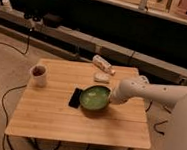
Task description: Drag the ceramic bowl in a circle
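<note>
Wooden table (47,122) centre frame. White mug (38,76) near left edge, dark contents. Black phone (75,97) mid-table, flat. White bottle (102,64) at back edge, small pale item (102,77) just before it. Cable (4,114) on floor, left.

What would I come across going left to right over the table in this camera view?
white mug → flat black object → ceramic bowl → end effector, shut at the bowl's right rim → white robot arm
</note>
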`<control>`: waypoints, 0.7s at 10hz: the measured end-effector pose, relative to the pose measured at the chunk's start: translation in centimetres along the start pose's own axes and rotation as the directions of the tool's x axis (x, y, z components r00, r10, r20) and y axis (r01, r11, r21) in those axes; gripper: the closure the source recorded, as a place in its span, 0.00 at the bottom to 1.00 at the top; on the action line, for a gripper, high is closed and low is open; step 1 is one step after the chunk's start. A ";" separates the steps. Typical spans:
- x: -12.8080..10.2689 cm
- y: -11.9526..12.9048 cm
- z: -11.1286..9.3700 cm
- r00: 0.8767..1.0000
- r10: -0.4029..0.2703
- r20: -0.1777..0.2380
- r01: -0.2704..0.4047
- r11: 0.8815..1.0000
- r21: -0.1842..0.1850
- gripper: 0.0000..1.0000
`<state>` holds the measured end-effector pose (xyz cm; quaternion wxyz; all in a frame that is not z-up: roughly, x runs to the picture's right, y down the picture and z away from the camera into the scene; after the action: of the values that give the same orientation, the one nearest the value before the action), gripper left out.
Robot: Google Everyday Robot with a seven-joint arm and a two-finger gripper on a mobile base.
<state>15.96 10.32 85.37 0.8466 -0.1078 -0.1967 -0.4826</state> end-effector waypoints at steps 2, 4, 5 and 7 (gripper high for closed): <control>3.1 2.0 -0.7 0.998 0.060 -0.030 -0.060 0.998 0.000 0.86; 4.5 5.4 -1.2 0.992 0.118 -0.045 -0.119 0.993 -0.020 0.86; 3.8 7.4 -1.3 0.988 0.147 -0.036 -0.148 0.988 -0.032 0.86; 0.7 11.3 -1.8 0.980 0.200 -0.009 -0.200 0.978 -0.060 0.86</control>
<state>26.43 14.92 84.17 0.8875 -0.1521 -0.1691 -0.4009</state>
